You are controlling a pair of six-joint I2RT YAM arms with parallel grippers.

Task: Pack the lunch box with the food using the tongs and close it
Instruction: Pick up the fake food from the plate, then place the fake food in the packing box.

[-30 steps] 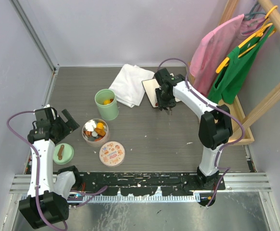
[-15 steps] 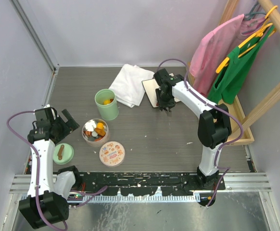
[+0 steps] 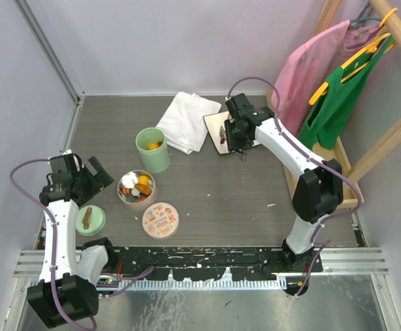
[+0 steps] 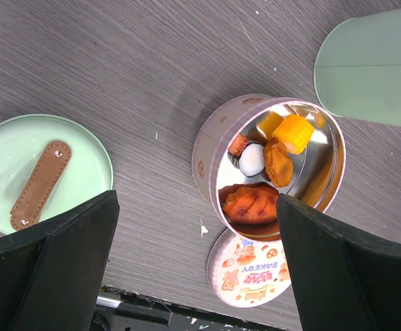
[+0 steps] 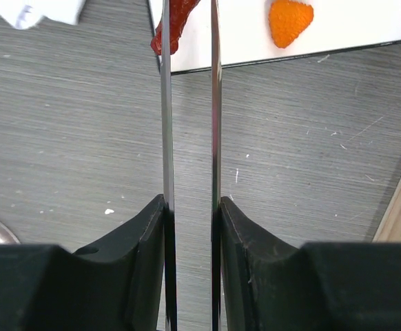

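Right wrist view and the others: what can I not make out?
- Right wrist view: the top edge cuts off the tips of the slim grey metal tongs and the red food piece; any pinch is unclear.
- Top view: the right end effector covers part of the white board.
- Left wrist view: the frame edge cuts the tall mint-green cup.

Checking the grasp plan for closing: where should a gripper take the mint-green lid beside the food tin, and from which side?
Probably by the brown oblong knob on the mint-green lid, straight down from above. The lid lies flat, knob side up, leaving little edge to pinch; the knob is long and narrow, so close across its short width.
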